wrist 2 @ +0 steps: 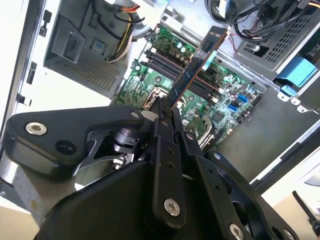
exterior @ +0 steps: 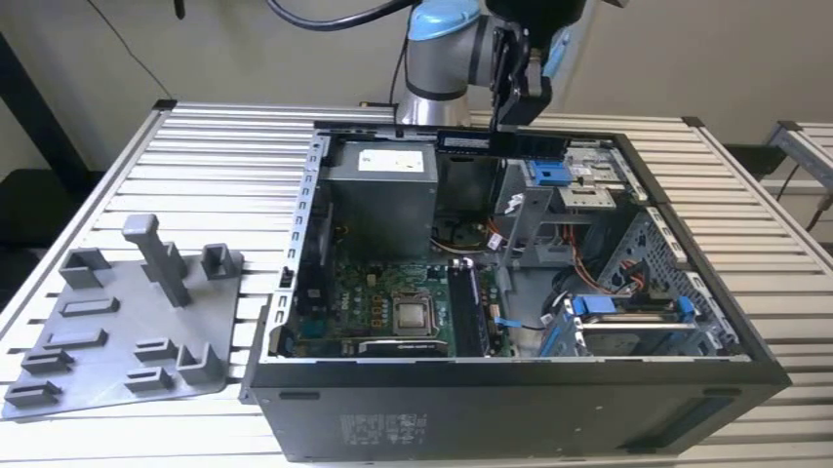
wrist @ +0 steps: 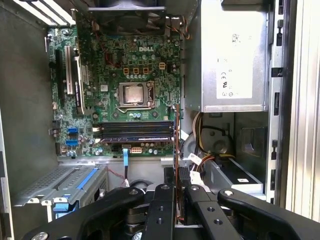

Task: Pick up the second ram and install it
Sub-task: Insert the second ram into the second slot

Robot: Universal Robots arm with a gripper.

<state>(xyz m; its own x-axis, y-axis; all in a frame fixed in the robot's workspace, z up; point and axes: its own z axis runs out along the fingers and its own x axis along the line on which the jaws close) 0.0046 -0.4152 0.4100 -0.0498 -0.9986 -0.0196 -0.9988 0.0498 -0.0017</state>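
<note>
Far on the exterior view's left sits the grey tray (exterior: 124, 327), on a slatted metal table (exterior: 195, 156). Next over is the open case (exterior: 521, 409), lying on its side with the board (exterior: 377, 302) facing up.

Pickup looks done to me, so we're in the carry-over part. The gripper (exterior: 517, 115) hangs above the back rim of the case with its fingers pinched narrow on the middle of the ram (exterior: 501, 142). The stick is in the air, touching nothing but the fingers. In the second wrist view the ram (wrist 2: 197, 62) pokes out from the gripper (wrist 2: 166, 111) over the board.

In the first wrist view the ram (wrist: 176, 135) shows edge-on and runs across the slots (wrist: 132, 131), not along them. So I'd say seating it calls for about a quarter turn, then a straight, level push into a free slot. One slot might be filled already — can't really tell.

The right side of the case is drive cages with blue clips (exterior: 592, 304) and loose cables, so clearance there looks tight. Plain beige wall behind, and another slatted table (exterior: 801, 146) at the right edge.
</note>
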